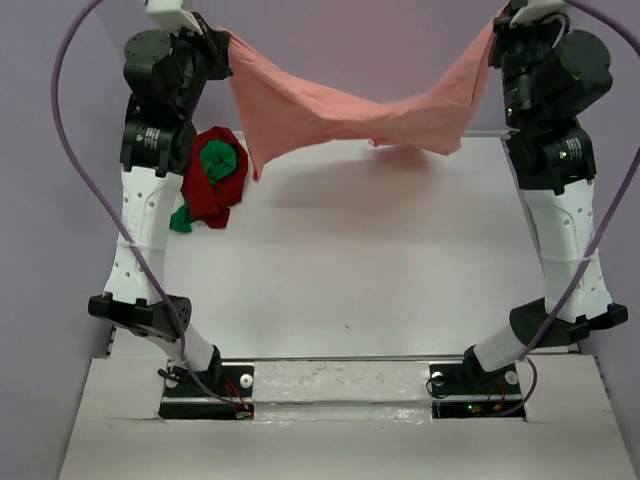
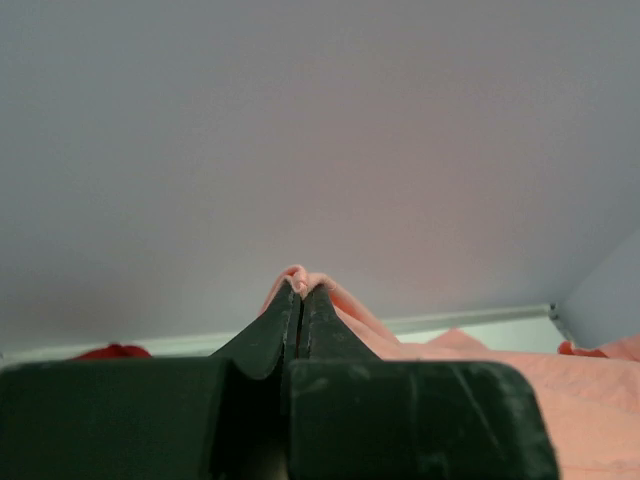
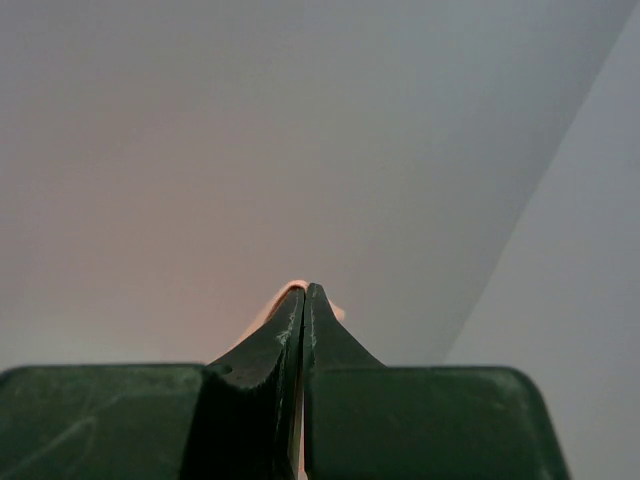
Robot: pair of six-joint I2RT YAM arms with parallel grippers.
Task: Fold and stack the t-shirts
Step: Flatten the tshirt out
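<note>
**Claws clamped on a slung pink shirt (image 1: 350,115)**

The left claw (image 1: 226,38) and the right claw (image 1: 497,25) are both raised high above the worktop (image 1: 380,270). Each is pressed together on one edge of the pink shirt. The soft salmon cloth hangs between the two claws in a shallow sagging curve, slack at the middle. A pointed flap drops lower just below and inward of the left claw. Under the right claw the cloth gathers into loose folds. Its lowest folds hang near the far edge of the worktop; whether they touch it cannot be told.

In each wrist view the dark, tapered fingers meet tip to tip, with a small pinched ridge of pink cloth poking out past them. More of the pink cloth spreads to the right of the left claw in its own view.

Below the left claw, well apart from it, the red shirt (image 1: 222,195) lies crumpled in a rounded heap on the smooth white worktop. The green shirt (image 1: 220,160) is bunched up in it, with one green corner sticking out at the heap's near-left side.
</note>
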